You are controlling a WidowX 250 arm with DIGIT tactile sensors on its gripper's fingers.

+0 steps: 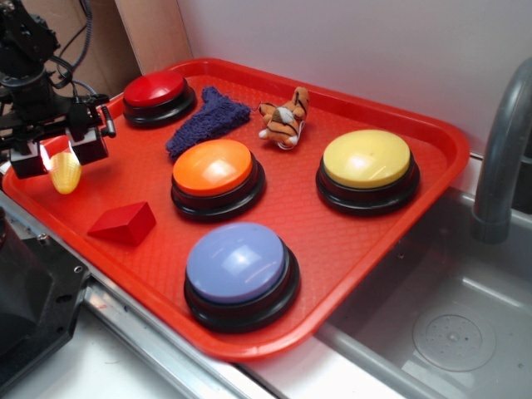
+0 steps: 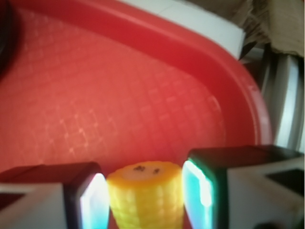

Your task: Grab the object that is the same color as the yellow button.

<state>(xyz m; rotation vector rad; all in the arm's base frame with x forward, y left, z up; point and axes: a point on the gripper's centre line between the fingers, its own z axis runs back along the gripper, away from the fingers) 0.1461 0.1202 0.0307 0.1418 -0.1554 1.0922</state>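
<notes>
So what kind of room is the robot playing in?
Probably a toy kitchen set up for robot practice. There's a grey sink with a faucet beside a red tray holding big push buttons like the yellow button.

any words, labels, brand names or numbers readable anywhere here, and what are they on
None: no text reads in either view.
The yellow button, orange button, red button and blue button have plain domes.
The corn toy between the gripper fingers shows only dark specks, not letters.
The tray bears only a grid texture.
</notes>
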